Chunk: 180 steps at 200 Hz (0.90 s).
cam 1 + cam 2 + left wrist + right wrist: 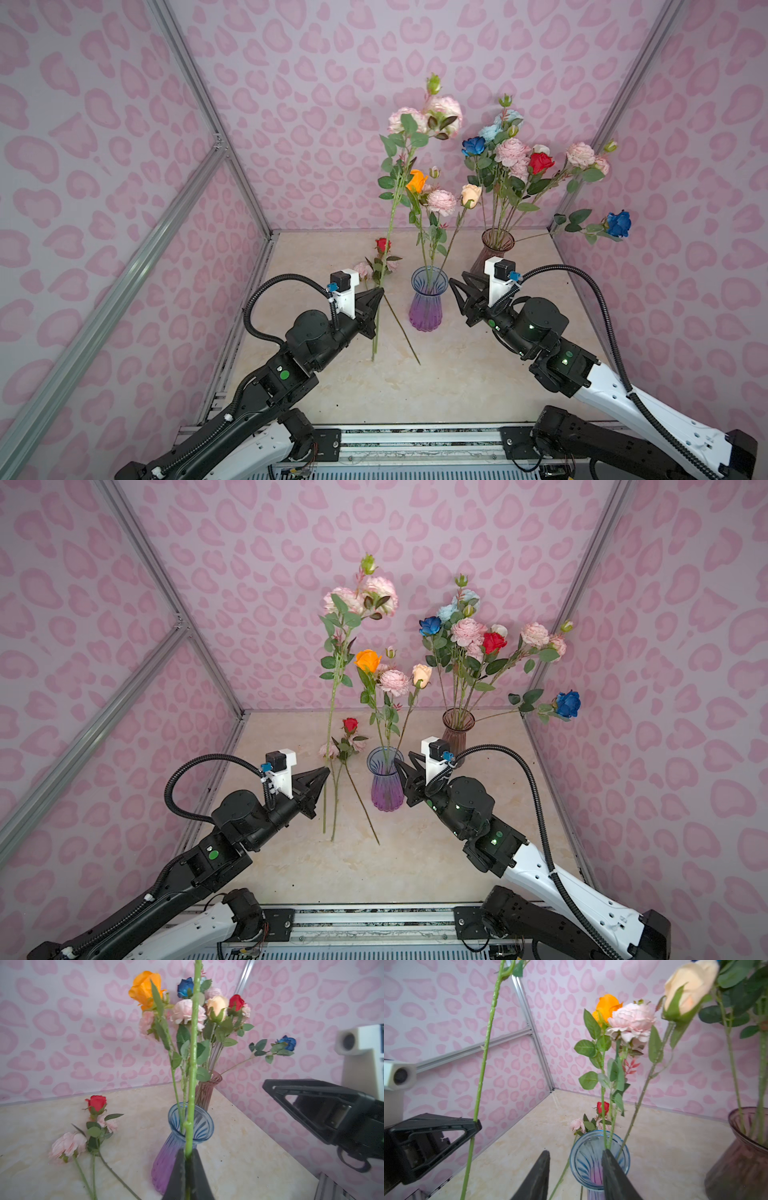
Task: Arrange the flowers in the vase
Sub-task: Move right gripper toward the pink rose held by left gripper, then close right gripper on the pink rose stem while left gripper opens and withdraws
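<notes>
The left gripper (188, 1156) is clamped on the long green stem (193, 1064) of a tall pink peony spray, held roughly upright. Its 2 pink heads (415, 118) stand high above the arm, and the stem's lower end hangs close to the table (457, 374).

The right gripper (576, 1153) has its jaws apart with nothing between them, just beside the rim of the blue-and-purple glass vase (426, 309). That vase stands between the 2 grippers and holds 3 flowers: an orange rose (417, 180), a pink peony (441, 202) and a peach rose (471, 194).

Left of it, a red rose (383, 245) and a pale pink peony (363, 269) lie on the table. At the back right, a mauve glass vase (494, 247) holds a full bunch, with 1 dark blue rose (618, 223) drooping sideways.
</notes>
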Tool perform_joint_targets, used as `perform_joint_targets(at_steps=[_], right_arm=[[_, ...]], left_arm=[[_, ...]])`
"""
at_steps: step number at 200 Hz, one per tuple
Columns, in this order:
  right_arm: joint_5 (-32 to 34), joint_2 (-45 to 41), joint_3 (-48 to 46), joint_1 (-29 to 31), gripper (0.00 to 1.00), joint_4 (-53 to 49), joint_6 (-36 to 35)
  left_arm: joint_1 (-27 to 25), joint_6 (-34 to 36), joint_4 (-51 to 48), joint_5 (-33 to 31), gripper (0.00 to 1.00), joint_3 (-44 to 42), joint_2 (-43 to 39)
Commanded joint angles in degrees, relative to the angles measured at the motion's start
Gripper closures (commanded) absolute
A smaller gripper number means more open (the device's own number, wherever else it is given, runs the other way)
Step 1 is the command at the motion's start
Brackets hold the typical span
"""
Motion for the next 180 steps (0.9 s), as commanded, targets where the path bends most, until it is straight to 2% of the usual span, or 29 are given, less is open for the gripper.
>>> perform_joint_targets(at_steps=[1, 29, 53, 75, 95, 114, 151, 180], right_arm=[[-7.94, 0.33, 1.96, 0.16, 0.53, 4.0, -0.4], [-11.0, 2.03, 4.63, 0.15, 0.39, 5.53, 1.58], [-13.56, 4.86, 6.94, 0.15, 0.38, 7.18, 4.22], [-16.65, 7.93, 7.78, 0.15, 0.38, 12.14, 10.54], [-17.27, 10.76, 8.73, 0.15, 0.43, 15.9, 14.31], [-17.26, 13.32, 10.54, 0.15, 0.53, 17.22, 14.92], [-17.93, 17.28, 13.77, 0.15, 0.57, 18.02, 17.06], [-15.6, 19.53, 14.59, 0.15, 0.67, 19.78, 19.39]], left_arm=[[-1.57, 2.46, 4.14, 1.64, 0.97, 1.04, 0.25], [-3.49, 1.83, 5.68, 3.99, 0.97, 0.51, 1.91], [-4.48, 1.86, 5.76, 4.53, 0.97, 0.17, 2.76], [-4.71, 2.26, 5.0, 4.22, 0.97, 0.75, 2.83], [-4.8, 2.63, 3.67, 4.61, 0.97, 1.16, 3.02], [-4.8, 2.64, 2.94, 4.75, 0.97, 1.02, 3.04], [-4.8, 1.66, 2.99, 5.25, 0.97, 0.62, 2.75], [-4.81, 1.46, 3.08, 5.72, 0.97, 0.58, 2.63]])
